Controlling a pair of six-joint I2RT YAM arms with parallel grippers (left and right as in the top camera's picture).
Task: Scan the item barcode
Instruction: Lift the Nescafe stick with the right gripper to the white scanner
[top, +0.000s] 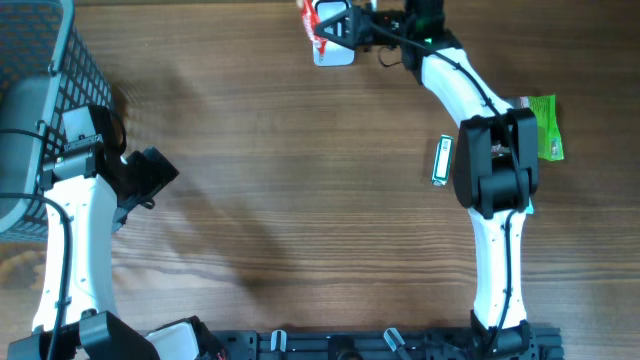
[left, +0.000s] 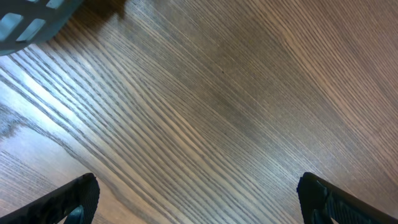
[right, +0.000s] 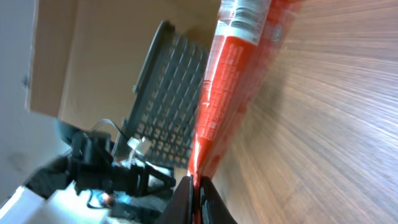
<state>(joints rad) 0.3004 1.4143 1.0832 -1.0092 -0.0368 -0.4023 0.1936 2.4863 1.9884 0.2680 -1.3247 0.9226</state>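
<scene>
The right gripper (top: 345, 27) is pinching the red packet (top: 311, 20) by its edge, jaws pressed tight on it, at the far side of the table (top: 300, 200). It is holding the packet just above a white block (top: 335, 52), probably the scanner. In the right wrist view the packet (right: 230, 93) is hanging from the fingertips (right: 186, 194). The presenting step seems to be under way. Next, the printed code likely needs turning toward the reader. The left gripper (top: 150, 175) is waiting spread wide beside the basket (top: 40, 60), holding nothing.
</scene>
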